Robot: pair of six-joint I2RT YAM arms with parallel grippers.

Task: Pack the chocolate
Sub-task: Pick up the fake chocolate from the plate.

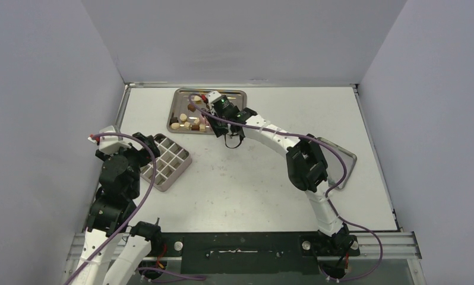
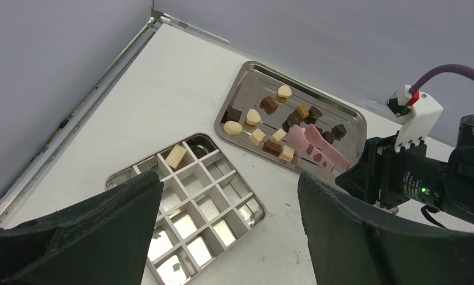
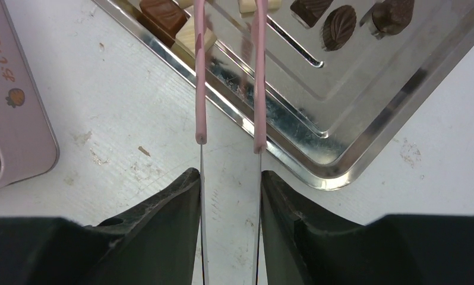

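The right tool [image 3: 230,178] pinches the pink tongs [image 3: 200,89] by their arms, which run straight ahead of it over the steel tray [image 3: 365,133]. The chocolate [image 2: 270,104] lies scattered around the tong tips, the pieces turned every way with no shared long axis. This looks like the picking step: next the tongs must close on one piece. The left tool [image 2: 230,178] hangs spread above the divided box [image 2: 187,202].

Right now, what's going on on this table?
The right hand grips pink tongs and reaches them over a steel tray of loose chocolate pieces. The left hand hangs open above a divided box, where one cream piece sits in a cell. Most other cells look empty, so packing has barely begun.
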